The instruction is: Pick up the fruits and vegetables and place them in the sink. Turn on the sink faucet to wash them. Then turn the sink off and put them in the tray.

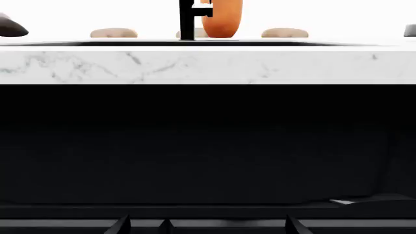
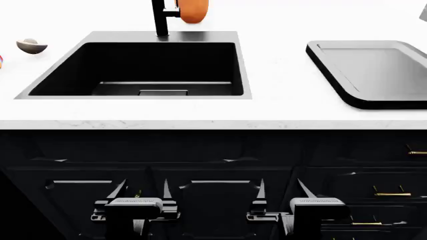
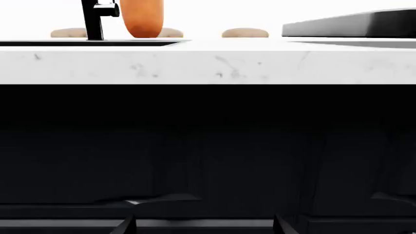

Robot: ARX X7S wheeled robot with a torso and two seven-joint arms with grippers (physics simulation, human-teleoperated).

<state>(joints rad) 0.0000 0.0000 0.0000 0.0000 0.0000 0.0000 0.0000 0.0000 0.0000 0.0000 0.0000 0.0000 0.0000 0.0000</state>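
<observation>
Hanging low before cabinet, both grippers' fingers (image 2: 120,192) spread (nothing held); avocado (image 2: 31,46) far up-left on counter.

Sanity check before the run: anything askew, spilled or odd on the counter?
Nothing stands out. The sink is empty and dry, the tray sits flat and empty, and the faucet stands upright. Both grippers hang low, in front of the cabinets.
</observation>
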